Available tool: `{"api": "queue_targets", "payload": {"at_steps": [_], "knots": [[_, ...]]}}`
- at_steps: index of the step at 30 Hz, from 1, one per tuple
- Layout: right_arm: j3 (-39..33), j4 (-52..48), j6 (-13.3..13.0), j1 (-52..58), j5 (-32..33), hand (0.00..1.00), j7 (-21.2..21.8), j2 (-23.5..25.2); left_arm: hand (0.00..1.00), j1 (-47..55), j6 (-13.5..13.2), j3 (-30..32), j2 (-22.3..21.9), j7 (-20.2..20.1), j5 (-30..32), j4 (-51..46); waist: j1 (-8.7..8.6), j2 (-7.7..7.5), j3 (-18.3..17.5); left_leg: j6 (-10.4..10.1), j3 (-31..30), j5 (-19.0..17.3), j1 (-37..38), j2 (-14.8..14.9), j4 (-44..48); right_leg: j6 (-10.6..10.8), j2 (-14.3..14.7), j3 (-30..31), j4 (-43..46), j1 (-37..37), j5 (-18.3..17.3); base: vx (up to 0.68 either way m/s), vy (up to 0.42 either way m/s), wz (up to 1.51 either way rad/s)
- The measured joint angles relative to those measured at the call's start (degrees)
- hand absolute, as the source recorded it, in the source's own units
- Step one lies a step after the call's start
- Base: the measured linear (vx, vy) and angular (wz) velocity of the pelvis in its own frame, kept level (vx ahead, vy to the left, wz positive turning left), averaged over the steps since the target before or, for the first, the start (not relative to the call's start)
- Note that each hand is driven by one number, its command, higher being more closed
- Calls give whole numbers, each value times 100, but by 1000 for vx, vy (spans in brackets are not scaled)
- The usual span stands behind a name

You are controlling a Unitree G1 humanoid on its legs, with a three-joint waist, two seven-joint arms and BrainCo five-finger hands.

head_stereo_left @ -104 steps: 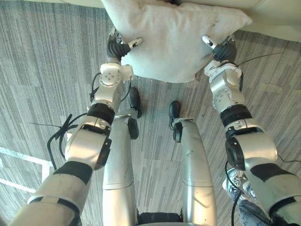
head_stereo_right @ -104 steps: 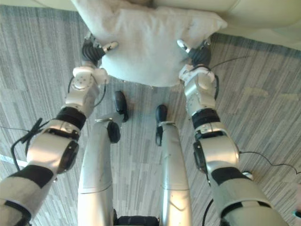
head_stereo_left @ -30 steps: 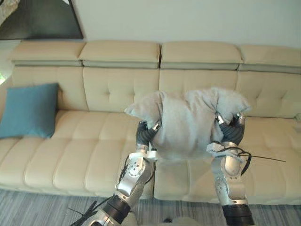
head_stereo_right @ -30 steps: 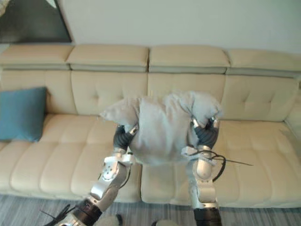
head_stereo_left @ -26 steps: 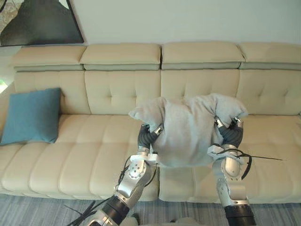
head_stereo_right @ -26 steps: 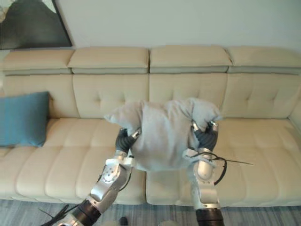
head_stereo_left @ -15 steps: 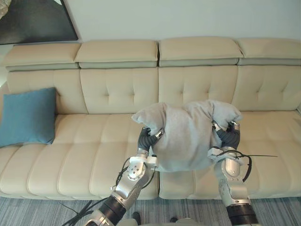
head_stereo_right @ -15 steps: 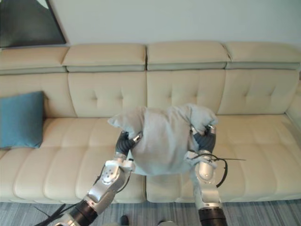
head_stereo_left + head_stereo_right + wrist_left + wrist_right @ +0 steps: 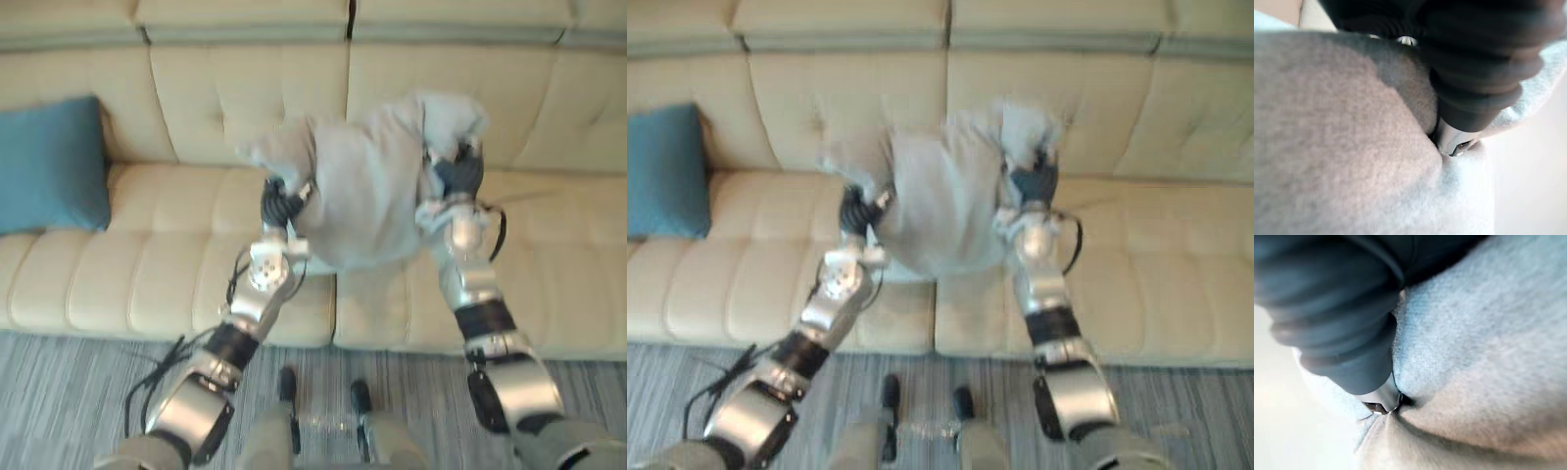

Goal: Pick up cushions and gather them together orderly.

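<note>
we lean in over the sofa (image 9: 167,284), left hand (image 9: 281,204) and right hand (image 9: 458,176) still curled tight on the grey cushion (image 9: 367,196) held above it, with the blue cushion (image 9: 49,166) it likely joins well apart to our left.

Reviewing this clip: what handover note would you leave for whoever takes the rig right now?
Left hand: shut on the grey cushion, at its left side.
Right hand: shut on its right side.
The grey cushion is held up over the middle of the sofa. The blue cushion leans on the backrest at the sofa's left end.
Done: grey cushion picked up.
Left: probably set it neatly beside the blue one.
</note>
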Motion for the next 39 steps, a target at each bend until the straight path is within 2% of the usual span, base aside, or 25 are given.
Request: {"api": "queue_targets", "payload": {"at_steps": [5,6,8,13,17,18,23,26,33,37,39], "knots": [[75,673,34,-1707,-5,100,-297,-103,100,-1603,-2,173,645,111,-125,829,-10,33,620,-29,26,223,-298,4,-85,3,0,4,307,-492,0,-71,-42,-4],[87,704,34,-1756,-5,100,-304,-115,100,-1644,-2,173,659,111,-125,850,-11,34,626,-29,26,227,-317,4,-85,3,0,3,315,-516,0,-30,-38,0],[154,1416,51,-2523,3,100,-383,-235,100,-2437,-9,169,867,75,-246,1485,-49,56,703,-18,-2,307,-581,-10,-106,10,-13,-29,417,-836,5,-4,-16,1],[277,2057,123,-3191,7,100,-450,-373,100,-3154,-27,102,1031,-98,-471,2111,-73,156,819,-13,10,378,-832,-26,-195,51,-28,-14,414,-1129,34,7,-6,-3],[455,2433,187,-3795,5,100,-476,-518,100,-3698,-194,-17,1248,-273,-657,2481,-72,226,1062,15,137,418,-1229,-39,-199,136,-39,136,284,-1541,195,-1,1,-17],[491,2478,186,-3841,4,0,-485,-536,0,-3748,-195,-25,1261,-300,-679,2514,-80,228,1106,15,142,418,-1242,-40,-199,149,-41,143,250,-1545,224,24,2,-24],[654,2821,195,-4075,44,0,-541,-691,0,-3976,-229,-70,1342,-417,-701,2864,-65,237,1156,16,291,418,-1602,-55,-200,257,-63,391,-113,-1835,492,36,-1,-23],[715,2821,180,-4193,112,0,-542,-776,0,-4051,-326,-43,1342,-415,-786,2881,-61,237,1156,16,291,418,-1641,-74,-200,279,-108,462,-197,-1853,523,39,-1,-11],[679,2709,58,-4160,431,0,-337,-968,0,-4013,-348,338,1350,-474,-801,2888,-38,237,1156,15,308,417,-1677,-56,-199,291,-112,522,-282,-1857,562,0,0,0],[501,2121,-52,-3712,684,0,-134,-1479,0,-3703,-350,611,1592,-697,-799,2669,-26,237,1156,16,307,417,-1667,-50,-199,292,-112,535,-244,-1857,562,0,0,0],[54,1479,-134,-3127,847,0,31,-1905,0,-3306,-359,1008,1873,-796,-801,2272,-10,237,1156,15,311,417,-1619,-37,-181,292,-105,489,-171,-1836,560,0,-33,0]]}}
